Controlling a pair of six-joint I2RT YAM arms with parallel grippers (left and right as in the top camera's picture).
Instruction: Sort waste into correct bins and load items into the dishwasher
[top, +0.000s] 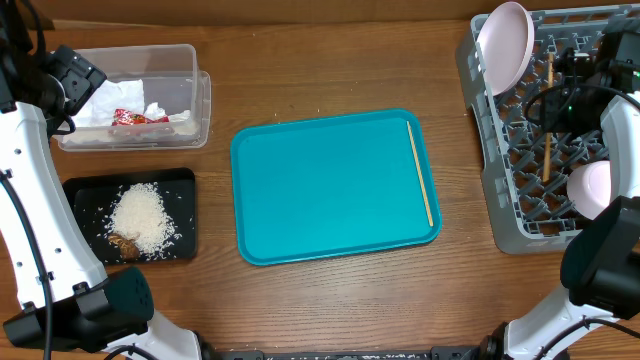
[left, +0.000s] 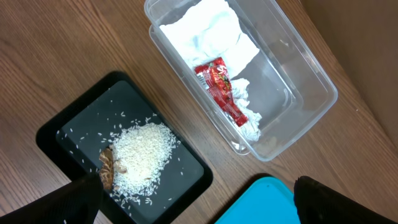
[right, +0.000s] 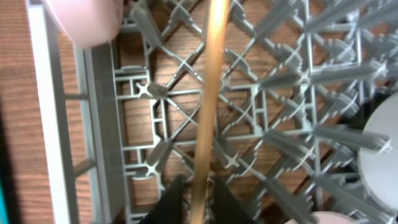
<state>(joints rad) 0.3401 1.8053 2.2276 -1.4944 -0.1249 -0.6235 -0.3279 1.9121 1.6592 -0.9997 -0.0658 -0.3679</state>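
I am releasing a chopstick (right: 210, 74) from my right jaws above the dish rack (right: 149, 90); my left jaws are gaping.

Table (top: 330, 80): tub (top: 203, 105), tray (top: 80, 190), teal tray (top: 330, 190), rack (top: 487, 150)

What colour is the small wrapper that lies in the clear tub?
Red, with small pale markings. The wrapper shows best in the left wrist view.

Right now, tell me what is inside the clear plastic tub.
Crumpled white napkins and a small red wrapper lie inside the clear tub. Anything beneath the napkins is covered.
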